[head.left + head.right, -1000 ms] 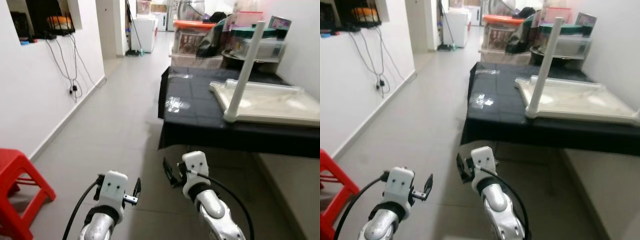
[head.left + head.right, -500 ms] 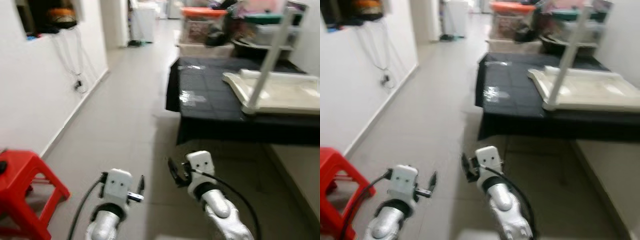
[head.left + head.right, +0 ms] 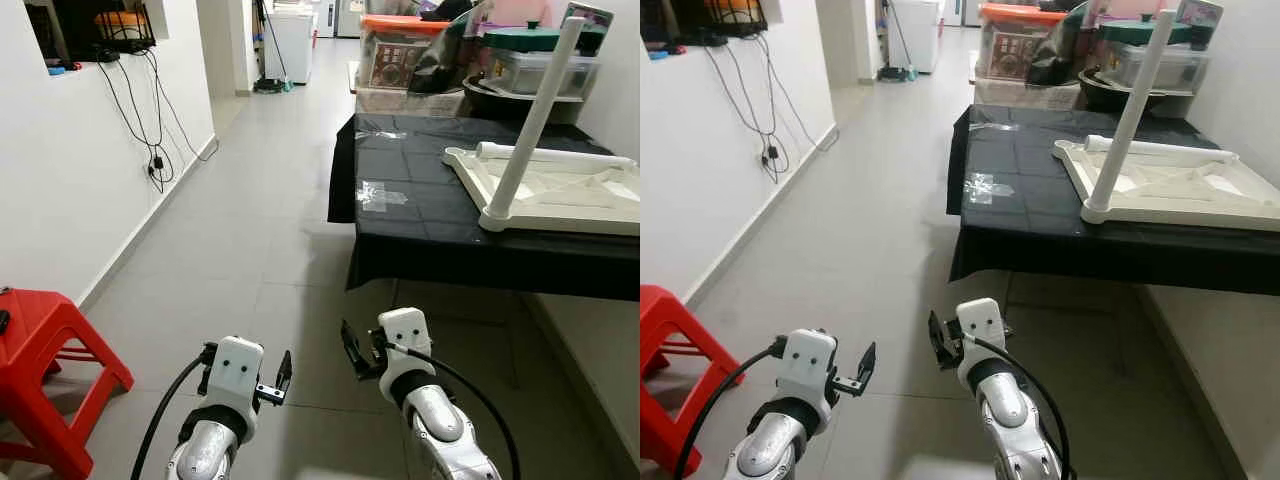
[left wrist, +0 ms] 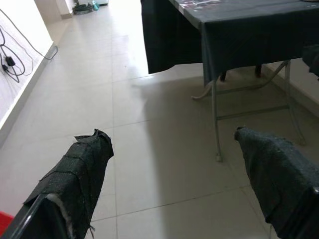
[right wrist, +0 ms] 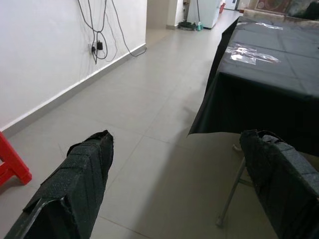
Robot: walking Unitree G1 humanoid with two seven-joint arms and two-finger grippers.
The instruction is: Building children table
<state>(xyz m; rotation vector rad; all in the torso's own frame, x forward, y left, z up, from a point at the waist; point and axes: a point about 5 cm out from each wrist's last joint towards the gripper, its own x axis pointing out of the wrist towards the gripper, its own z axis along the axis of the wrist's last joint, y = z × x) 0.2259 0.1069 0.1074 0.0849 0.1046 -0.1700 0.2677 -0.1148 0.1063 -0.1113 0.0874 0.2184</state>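
A white children's table top [image 3: 590,205] lies upside down on a black-covered table [image 3: 420,205] ahead to my right. One white leg [image 3: 530,115] stands upright at its near corner, and another white tube [image 3: 545,153] lies along its far edge. My left gripper [image 3: 283,372] and right gripper [image 3: 349,350] are held high over the floor tiles, well short of the table. Both are open with nothing between their fingers, as the left gripper [image 4: 174,184] and right gripper [image 5: 179,184] show in the wrist views.
A red plastic stool [image 3: 40,365] stands at my left by the white wall [image 3: 70,170], where cables [image 3: 150,110] hang. Storage boxes [image 3: 400,50] and a lidded pot [image 3: 535,55] crowd the far end of the black table. Its metal legs [image 4: 214,124] stand beneath it. An open tiled corridor [image 3: 260,180] runs ahead.
The whole picture has shifted and sharpened as the camera moved; the black table now sits slightly more to the right. Both grippers keep the same raised, open pose.
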